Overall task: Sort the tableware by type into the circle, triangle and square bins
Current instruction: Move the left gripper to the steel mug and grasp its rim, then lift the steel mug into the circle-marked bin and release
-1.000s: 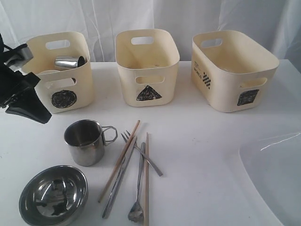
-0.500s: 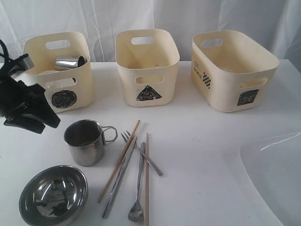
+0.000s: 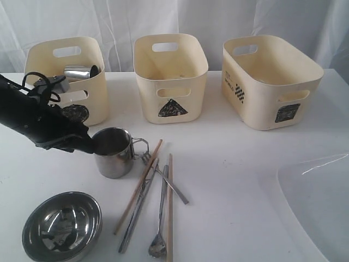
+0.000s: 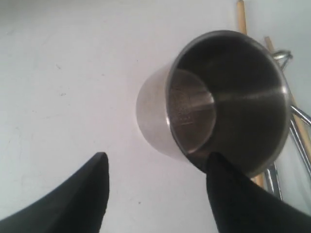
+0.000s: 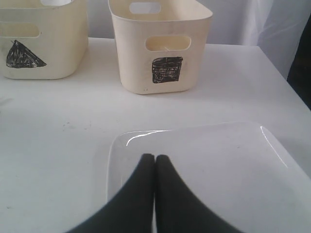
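A steel mug stands on the table with its handle by the fork. My left gripper is open at the mug's left side. In the left wrist view one finger lies against the mug rim and the other is over bare table. A second mug lies in the circle bin. The triangle bin and square bin stand further right. My right gripper is shut, empty, over the white plate. The white bowl is out of view.
A steel bowl sits at the front left. Two chopsticks, a knife and a spoon lie bunched right of the mug. The plate fills the front right corner.
My left arm dropped and swung right to the mug. The mug slid right and toward the bins, its handle now by the fork. The right gripper's earlier state is not shown.
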Robot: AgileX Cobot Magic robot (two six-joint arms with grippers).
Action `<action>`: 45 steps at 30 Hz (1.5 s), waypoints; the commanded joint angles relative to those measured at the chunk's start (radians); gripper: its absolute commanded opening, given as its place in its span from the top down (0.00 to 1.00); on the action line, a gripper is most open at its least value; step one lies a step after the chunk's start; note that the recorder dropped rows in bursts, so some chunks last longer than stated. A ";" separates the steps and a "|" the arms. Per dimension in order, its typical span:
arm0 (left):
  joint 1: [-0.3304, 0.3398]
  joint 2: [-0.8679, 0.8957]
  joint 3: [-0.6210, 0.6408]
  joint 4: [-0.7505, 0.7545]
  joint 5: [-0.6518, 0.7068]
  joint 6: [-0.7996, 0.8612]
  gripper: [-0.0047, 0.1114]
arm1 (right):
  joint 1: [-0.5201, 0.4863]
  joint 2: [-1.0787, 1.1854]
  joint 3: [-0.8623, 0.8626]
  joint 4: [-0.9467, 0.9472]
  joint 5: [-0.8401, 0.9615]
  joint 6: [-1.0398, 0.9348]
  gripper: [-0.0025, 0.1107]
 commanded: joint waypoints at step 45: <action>-0.109 0.015 -0.037 -0.114 -0.165 -0.030 0.96 | 0.001 -0.005 -0.001 0.000 -0.006 0.004 0.98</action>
